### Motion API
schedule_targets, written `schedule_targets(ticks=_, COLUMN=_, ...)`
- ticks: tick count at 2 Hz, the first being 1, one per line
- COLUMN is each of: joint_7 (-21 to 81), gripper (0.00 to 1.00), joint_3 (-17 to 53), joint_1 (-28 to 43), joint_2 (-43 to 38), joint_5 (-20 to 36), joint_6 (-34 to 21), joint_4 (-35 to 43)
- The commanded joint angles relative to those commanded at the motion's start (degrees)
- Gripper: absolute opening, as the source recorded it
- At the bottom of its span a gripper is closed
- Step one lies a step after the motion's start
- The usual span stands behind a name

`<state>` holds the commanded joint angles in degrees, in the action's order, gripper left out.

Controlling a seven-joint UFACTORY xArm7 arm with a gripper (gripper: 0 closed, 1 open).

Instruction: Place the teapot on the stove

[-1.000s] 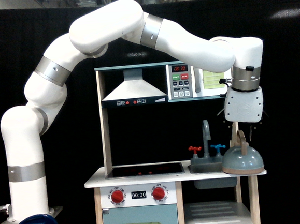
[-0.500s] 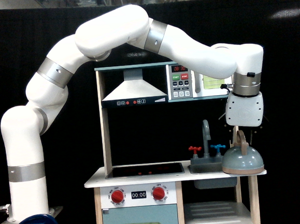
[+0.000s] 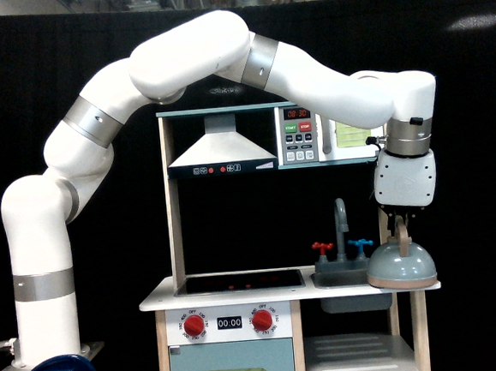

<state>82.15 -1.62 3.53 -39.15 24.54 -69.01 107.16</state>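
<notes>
Black backdrop behind a toy kitchen. Right of the stove (image 3: 238,282), past the sink (image 3: 348,277), the teapot (image 3: 401,268) sits on the counter. Gripper (image 3: 401,225) straddles its handle; whether the fingers pinch it cannot be told.

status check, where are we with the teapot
Gripper down on teapot handle, closure unclear. Teapot on counter by sink, not on stove. Faucet stands between.
</notes>
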Motion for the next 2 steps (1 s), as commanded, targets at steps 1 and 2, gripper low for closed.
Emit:
schedule_targets(ticks=1, joint_7=1.92, gripper=0.00, joint_3=-2.96, joint_1=-2.88, joint_2=22.13, joint_5=0.57, joint_6=4.65, joint_4=-27.12)
schedule_targets(ticks=2, joint_7=2.09, gripper=0.00, joint_3=-5.41, joint_1=-1.32, joint_2=42.66, joint_5=4.29, joint_6=11.06, joint_4=-53.34)
